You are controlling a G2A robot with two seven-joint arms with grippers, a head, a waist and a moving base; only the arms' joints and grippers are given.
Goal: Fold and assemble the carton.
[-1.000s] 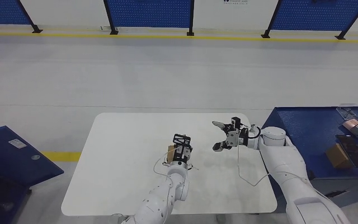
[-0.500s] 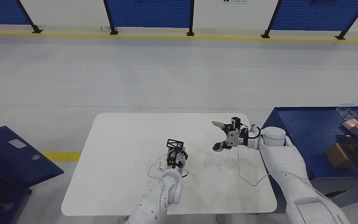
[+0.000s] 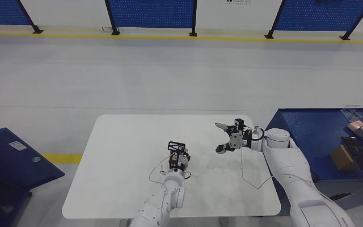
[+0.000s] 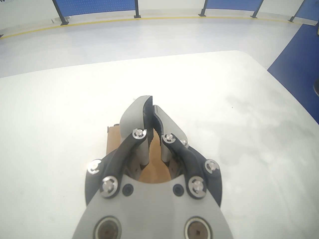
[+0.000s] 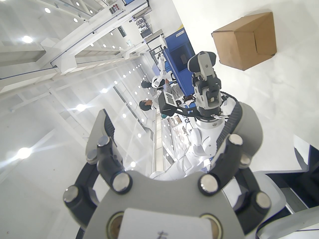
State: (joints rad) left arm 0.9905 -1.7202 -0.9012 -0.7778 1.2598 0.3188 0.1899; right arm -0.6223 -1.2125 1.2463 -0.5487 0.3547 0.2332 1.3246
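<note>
Now | carton [image 5: 245,40] on table [image 5: 249,95] | just beside left end effector [image 4: 151,102]

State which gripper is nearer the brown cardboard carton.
Left. The left gripper hangs close above the brown cardboard carton; the right gripper sits well aside, open.

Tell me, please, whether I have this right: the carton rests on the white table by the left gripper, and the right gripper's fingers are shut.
Not quite: the fingers of the right gripper are open, spread wide, as the right wrist view shows. The carton does rest on the white table by the left gripper.
</note>
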